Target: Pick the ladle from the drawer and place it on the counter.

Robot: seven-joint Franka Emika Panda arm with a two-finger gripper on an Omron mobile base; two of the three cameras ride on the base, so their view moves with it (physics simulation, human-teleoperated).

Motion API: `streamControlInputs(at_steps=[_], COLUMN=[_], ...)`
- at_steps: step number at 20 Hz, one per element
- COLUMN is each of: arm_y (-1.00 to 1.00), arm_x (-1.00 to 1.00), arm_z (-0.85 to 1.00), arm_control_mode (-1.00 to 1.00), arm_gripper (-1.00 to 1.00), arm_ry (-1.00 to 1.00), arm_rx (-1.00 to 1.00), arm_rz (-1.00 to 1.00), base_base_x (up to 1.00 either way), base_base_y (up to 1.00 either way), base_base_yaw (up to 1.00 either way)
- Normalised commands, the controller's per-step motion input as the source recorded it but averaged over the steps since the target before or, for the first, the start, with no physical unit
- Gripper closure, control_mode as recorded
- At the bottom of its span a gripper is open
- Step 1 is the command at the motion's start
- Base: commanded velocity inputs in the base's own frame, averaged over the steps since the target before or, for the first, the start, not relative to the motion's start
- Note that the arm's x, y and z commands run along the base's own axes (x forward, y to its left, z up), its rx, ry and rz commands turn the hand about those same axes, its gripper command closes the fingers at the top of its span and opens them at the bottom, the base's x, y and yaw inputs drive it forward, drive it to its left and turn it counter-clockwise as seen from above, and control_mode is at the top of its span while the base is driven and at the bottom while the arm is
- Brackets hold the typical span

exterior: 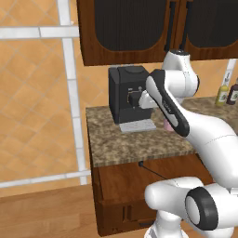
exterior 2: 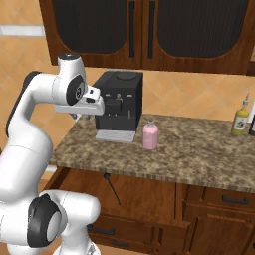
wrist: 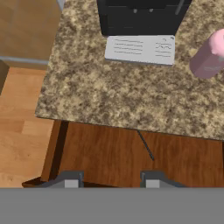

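Observation:
The drawer [exterior: 118, 183] [exterior 2: 149, 196] [wrist: 100, 148] of dark reddish wood stands pulled out below the granite counter [exterior: 125, 144] [exterior 2: 199, 149] [wrist: 118, 94]. On its floor lies the ladle [exterior: 152, 170] [exterior 2: 112, 189] [wrist: 145, 145], a thin dark rod set slantwise, its rounded end close under the counter's edge. My gripper [exterior 2: 81, 117] [wrist: 111, 183] hangs high above the counter's left front, pointing down at the drawer. It is open, fingertips [wrist: 72, 181] wide apart with nothing between them, well clear of the ladle.
A black coffee machine [exterior: 128, 95] [exterior 2: 119, 104] with a pale drip tray [wrist: 140, 49] stands at the counter's back left. A pink soap bottle [exterior 2: 150, 135] [wrist: 210, 57] is to its right, glass bottles [exterior 2: 240, 119] farther right. Dark-paned wall cabinets [exterior 2: 149, 30] hang overhead.

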Motion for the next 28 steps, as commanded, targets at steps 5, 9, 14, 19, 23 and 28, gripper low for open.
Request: streamControlInputs(at_steps=[5,9,14,19,23,28], arm_y=[-0.06,-0.14,-0.03,0.00,0.00,0.00], arm_x=[-0.25,-0.33,-0.21,0.00,-0.09,-0.12], arm_z=[-0.01,-0.01,0.00,0.00,0.00,-0.01], arm_control_mode=[-1.00,-1.00,-1.00,-1.00,-1.00,1.00], arm_gripper=[-1.00,-1.00,-1.00,-1.00,-1.00,-1.00], arm_ry=[-0.01,-0.04,-0.03,0.00,0.00,0.00], arm_rx=[0.00,0.00,0.00,0.00,0.00,0.00], arm_rz=[0.00,0.00,0.00,0.00,0.00,0.01], base_base_x=[0.00,0.00,0.00,0.00,0.00,-0.64], base_base_y=[0.00,0.00,0.00,0.00,0.00,0.27], base_base_yaw=[0.00,0.00,0.00,0.00,0.00,0.01])
